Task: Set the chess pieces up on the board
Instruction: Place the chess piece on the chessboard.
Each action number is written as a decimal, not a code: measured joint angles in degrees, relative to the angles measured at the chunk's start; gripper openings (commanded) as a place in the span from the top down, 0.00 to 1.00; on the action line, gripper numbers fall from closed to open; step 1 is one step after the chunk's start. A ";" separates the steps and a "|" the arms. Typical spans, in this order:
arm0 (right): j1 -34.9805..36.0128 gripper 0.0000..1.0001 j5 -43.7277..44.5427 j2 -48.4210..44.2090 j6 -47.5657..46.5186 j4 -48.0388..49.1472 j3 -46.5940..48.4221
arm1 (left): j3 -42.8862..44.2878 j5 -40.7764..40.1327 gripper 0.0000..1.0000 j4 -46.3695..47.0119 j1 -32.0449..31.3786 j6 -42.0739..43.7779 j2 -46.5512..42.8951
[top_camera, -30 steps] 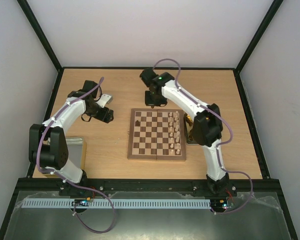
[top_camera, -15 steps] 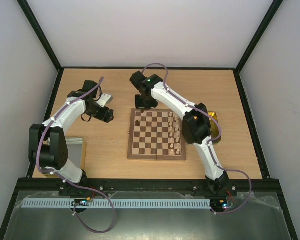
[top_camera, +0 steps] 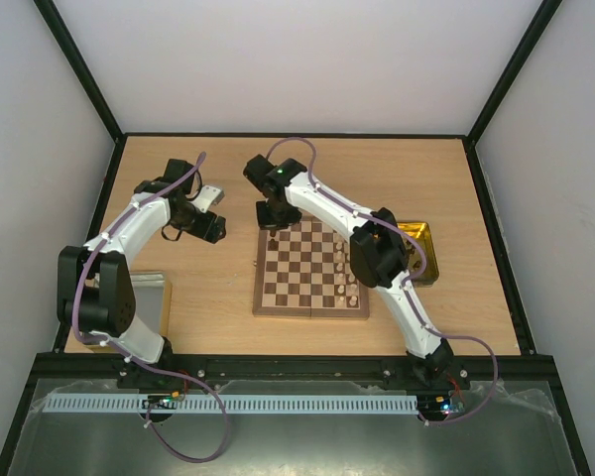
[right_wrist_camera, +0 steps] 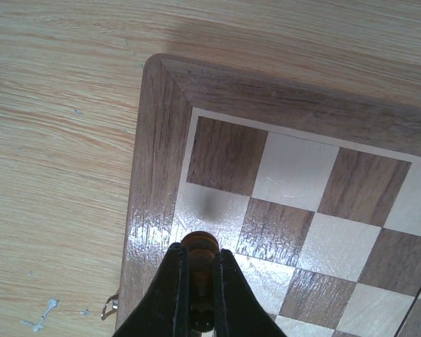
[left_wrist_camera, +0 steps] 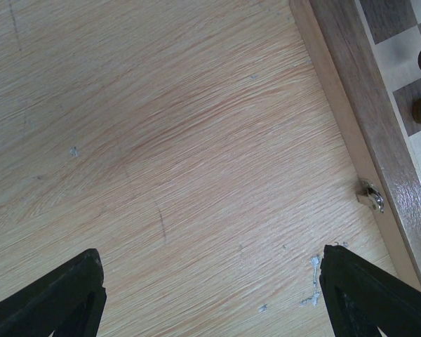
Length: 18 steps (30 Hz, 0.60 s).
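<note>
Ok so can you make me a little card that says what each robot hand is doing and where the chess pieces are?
Right gripper: shut on a small dark brown wooden chess piece, above the far left corner of the square checkered wooden board
Left gripper: open, empty, over the light wooden table beside the board's left edge
Pale cream pieces: lined along the board's right side
Shiny yellow tray: right of the board
</note>
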 measured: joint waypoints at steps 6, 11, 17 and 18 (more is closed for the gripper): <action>0.00 0.98 1.09 0.33 -0.02 -0.17 0.31 | 0.00 0.04 0.16 0.24 0.00 -0.02 0.00; 0.00 0.98 1.44 0.96 -0.04 -0.24 0.57 | 0.00 0.11 0.16 0.57 0.00 0.00 0.00; 0.00 0.98 1.42 2.25 -0.09 -0.24 0.63 | 0.00 0.09 0.16 0.74 0.00 0.00 0.00; 0.00 0.98 1.44 2.25 -0.11 -0.24 0.74 | 0.00 0.09 0.16 0.76 0.00 0.00 0.00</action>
